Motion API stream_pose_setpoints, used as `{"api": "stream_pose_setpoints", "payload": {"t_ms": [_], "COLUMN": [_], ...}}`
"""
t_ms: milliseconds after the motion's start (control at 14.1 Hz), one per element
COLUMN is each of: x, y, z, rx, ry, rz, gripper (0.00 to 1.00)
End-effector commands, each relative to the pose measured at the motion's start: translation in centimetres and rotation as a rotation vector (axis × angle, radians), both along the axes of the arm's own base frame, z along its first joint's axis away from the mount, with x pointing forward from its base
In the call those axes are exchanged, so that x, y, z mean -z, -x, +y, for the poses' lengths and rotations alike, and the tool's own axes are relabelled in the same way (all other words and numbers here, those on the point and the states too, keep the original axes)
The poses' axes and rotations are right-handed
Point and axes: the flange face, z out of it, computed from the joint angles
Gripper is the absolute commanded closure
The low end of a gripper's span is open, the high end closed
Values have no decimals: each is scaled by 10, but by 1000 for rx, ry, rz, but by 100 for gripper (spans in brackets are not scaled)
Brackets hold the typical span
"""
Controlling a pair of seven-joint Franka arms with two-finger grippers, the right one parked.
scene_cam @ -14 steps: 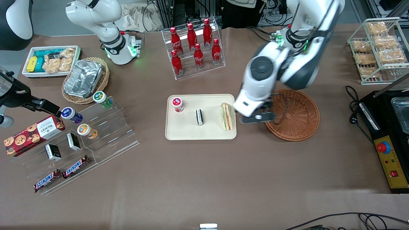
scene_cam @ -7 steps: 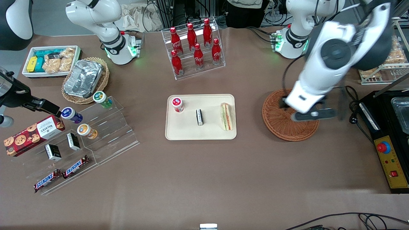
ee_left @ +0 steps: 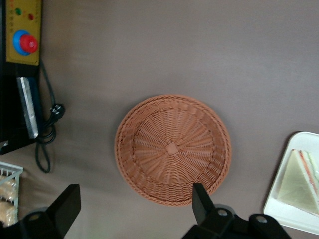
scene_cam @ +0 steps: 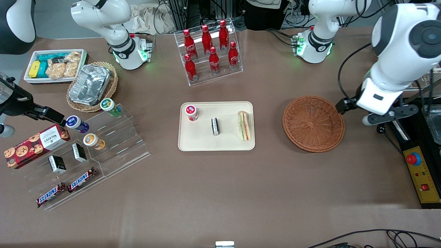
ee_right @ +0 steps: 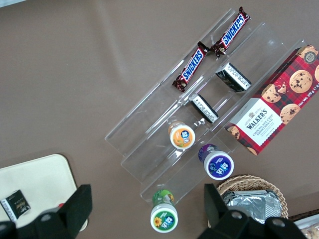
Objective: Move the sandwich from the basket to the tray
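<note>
The sandwich [scene_cam: 244, 126] is lying on the tray [scene_cam: 203, 143], at the tray's edge nearest the basket [scene_cam: 313, 123], with its striped filling side facing up. The wicker basket is sitting on the table [scene_cam: 220, 193] just beside the tray, toward the working arm's end, and it is holding nothing (its woven bottom is showing bare in the wrist view [ee_left: 173, 148]). In that same wrist view a corner of the tray [ee_left: 286, 211] with the sandwich [ee_left: 299, 180] is peeking in past the basket.

The gripper [scene_cam: 373, 115] is hanging high above the basket. Its fingers [ee_left: 202, 204] are standing wide apart, gripping nothing.

Also resting on the tray are a small red-capped jar [scene_cam: 191, 112] and a small black box [scene_cam: 215, 126], both apart from the sandwich.
</note>
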Motion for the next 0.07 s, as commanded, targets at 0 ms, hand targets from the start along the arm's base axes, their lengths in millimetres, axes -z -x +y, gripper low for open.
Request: {"api": "stream_pose_setpoints", "payload": {"t_ms": [0], "x": [-29], "y": [4], "z": [18], "rx": [62], "ry": [19], "rz": [10], "gripper": [1]}}
